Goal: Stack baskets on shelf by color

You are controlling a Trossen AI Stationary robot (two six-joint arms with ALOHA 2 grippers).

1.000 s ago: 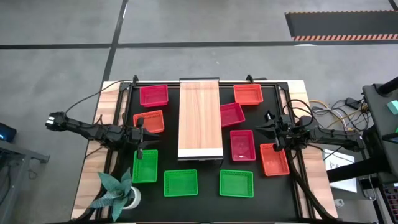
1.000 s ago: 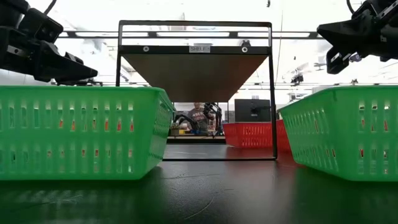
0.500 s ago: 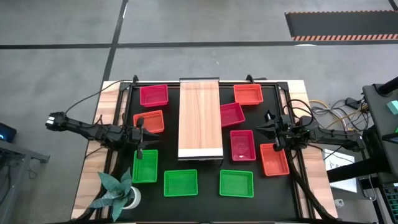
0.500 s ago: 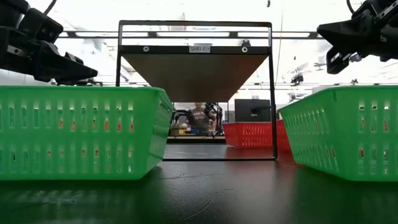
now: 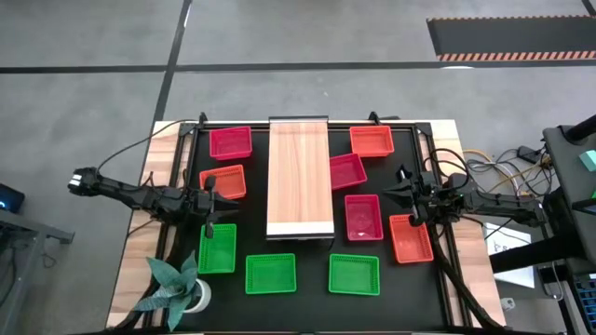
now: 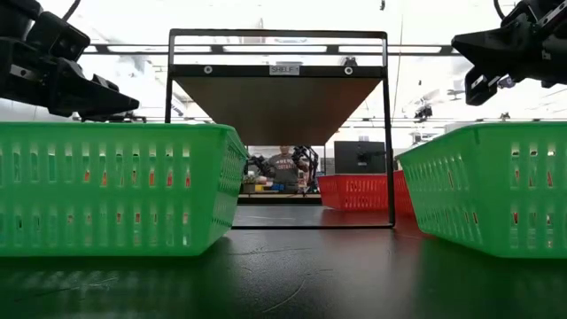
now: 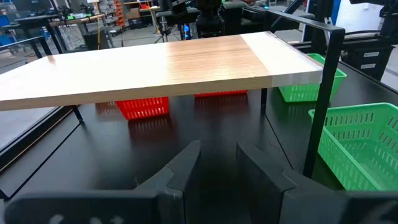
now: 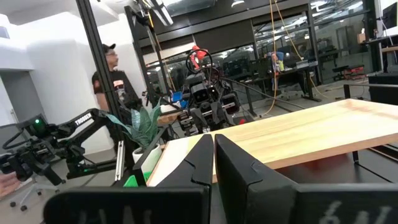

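Plastic mesh baskets (image 5: 355, 274), nine shallow rectangular trays in pink, orange and green, ring the light-wood shelf (image 5: 299, 177) on the black worktop (image 5: 312, 259). Likely light, slightly flexible; grip a rim wall. Left gripper (image 5: 209, 200), nine o'clock, jaws apart, empty; right gripper (image 5: 406, 197), three o'clock, jaws together.

My overhead camera looks straight down on the whole worktop (image 5: 307, 279), arms entering from nine and three o'clock. My low camera sits at worktop level, very near two green baskets (image 6: 115, 188), facing the shelf (image 6: 279, 97) and the room beyond. Each wrist camera looks level past its own hand toward the shelf, which all four views share.
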